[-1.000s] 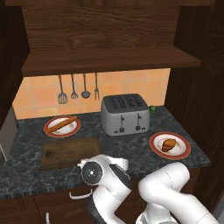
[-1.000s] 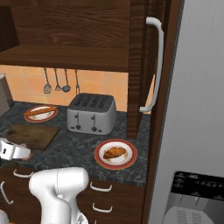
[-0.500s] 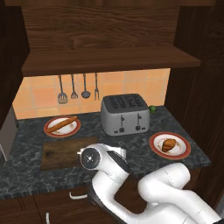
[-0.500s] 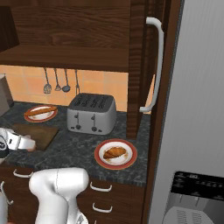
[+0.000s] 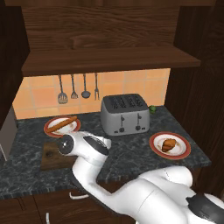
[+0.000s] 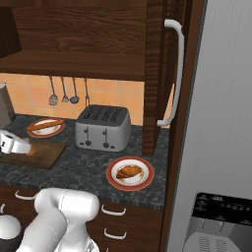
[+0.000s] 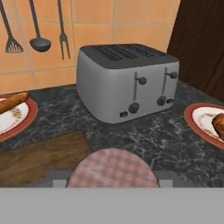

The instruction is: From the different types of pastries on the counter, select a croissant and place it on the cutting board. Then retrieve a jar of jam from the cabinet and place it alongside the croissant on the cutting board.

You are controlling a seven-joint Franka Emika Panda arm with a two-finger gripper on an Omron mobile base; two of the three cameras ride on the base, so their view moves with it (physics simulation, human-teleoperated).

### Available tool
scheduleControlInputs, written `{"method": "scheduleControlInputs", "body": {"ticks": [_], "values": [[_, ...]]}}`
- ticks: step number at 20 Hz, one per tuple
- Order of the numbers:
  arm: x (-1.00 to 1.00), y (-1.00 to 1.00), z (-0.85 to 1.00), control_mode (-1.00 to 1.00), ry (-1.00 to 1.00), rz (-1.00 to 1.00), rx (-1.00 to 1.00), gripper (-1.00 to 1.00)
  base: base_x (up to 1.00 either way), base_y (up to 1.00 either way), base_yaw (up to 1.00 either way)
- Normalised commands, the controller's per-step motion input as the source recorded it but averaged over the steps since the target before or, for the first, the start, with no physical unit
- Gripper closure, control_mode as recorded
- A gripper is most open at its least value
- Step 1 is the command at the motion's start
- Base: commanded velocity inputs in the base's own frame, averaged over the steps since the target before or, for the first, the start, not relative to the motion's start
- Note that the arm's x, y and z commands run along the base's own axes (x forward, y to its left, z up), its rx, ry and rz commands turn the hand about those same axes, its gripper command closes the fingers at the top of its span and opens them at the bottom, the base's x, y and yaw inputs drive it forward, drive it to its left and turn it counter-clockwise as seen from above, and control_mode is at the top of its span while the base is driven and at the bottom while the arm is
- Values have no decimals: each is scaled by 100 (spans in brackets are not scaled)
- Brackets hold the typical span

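Observation:
My gripper (image 6: 24,148) is shut on the jar of jam (image 6: 31,151), small and orange, low over the cutting board (image 6: 47,153). In the hand view the jar's checkered lid (image 7: 113,168) sits at the bottom, with the brown cutting board (image 7: 39,157) under it to the left. I cannot tell whether the jar touches the board. The croissant (image 5: 168,144) lies on a red-rimmed plate (image 5: 157,148) at the counter's right end; the right base view also shows the croissant (image 6: 129,172). In the left base view my wrist covers part of the cutting board (image 5: 50,158).
A long bread stick (image 5: 61,124) lies on a second plate behind the board. A grey toaster (image 5: 125,113) stands mid-counter (image 5: 127,151). Utensils (image 5: 78,87) hang on the tiled wall under the cabinet shelf (image 5: 109,61). A grey fridge (image 6: 221,123) stands at the right.
My hand with the jar has moved left and away from the counter's front edge, out over the cutting board. The plates, toaster and croissant have stayed put.

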Motion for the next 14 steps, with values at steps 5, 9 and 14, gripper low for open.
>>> {"method": "scheduleControlInputs", "body": {"ticks": [5, 9, 14], "values": [[2, 13, -12, -100, 0, -3, 0, 100, 0, 0, 0], [1, 23, -8, -100, 0, -6, 9, 100, 0, 0, 0], [0, 60, -2, -100, -2, -1, 13, 100, 0, 0, 0]]}}
